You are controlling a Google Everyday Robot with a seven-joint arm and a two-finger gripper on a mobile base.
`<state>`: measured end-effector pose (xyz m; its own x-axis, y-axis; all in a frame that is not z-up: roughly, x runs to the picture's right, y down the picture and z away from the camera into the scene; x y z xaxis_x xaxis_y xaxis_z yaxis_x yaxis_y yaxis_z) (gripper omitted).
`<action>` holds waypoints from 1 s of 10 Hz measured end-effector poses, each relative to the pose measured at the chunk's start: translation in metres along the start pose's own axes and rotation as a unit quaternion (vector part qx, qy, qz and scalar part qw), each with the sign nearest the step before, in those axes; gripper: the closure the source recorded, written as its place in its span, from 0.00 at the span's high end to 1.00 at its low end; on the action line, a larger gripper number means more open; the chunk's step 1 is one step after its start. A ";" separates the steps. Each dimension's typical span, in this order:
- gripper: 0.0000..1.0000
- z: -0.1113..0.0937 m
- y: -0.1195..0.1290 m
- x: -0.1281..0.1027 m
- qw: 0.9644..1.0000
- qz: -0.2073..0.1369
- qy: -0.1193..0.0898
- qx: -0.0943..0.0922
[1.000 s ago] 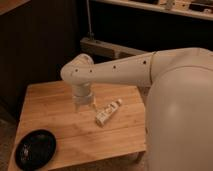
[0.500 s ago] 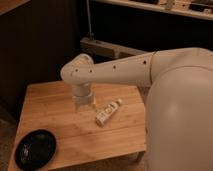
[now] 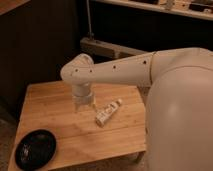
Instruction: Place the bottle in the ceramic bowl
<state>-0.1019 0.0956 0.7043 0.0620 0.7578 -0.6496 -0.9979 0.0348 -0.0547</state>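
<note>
Where the tool (image 3: 84,106) hangs: well above the wooden surface (image 3: 50,107), pointing down, just left of the bottle (image 3: 107,113) and apart from it
Tool state: part open; the bottle is not in it
Bottle: on its side near the middle of the surface, cap towards the far right, base towards the near left
Ceramic bowl (image 3: 35,148): black, at the near left corner of the surface, well apart from the bottle
Arm (image 3: 115,70): white, reaching in from the right
Step in hand: judged to be the approach to the grasp; the placing is not yet begun
Doing it well: shift the tool right until it is centred over the label, turn the wrist so it closes across the bottle's narrow width, then descend and grip the body, not the cap
Risk: a round bottle on its side may roll if nudged on one side first
Placing: lower it well inside the shallow bowl before letting go
</note>
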 end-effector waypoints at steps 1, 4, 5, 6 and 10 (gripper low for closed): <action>0.65 0.000 0.000 0.000 1.000 0.000 0.000 0.000; 0.65 -0.004 -0.001 -0.004 1.000 0.014 -0.005 0.007; 0.65 -0.007 -0.005 -0.010 0.999 0.028 -0.009 0.012; 0.65 -0.011 -0.018 -0.024 0.998 0.052 -0.017 0.021; 0.65 -0.023 -0.090 -0.071 0.984 0.167 -0.049 0.028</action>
<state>-0.0164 0.0232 0.7377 -0.2685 0.7924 -0.5478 -0.9621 -0.1930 0.1925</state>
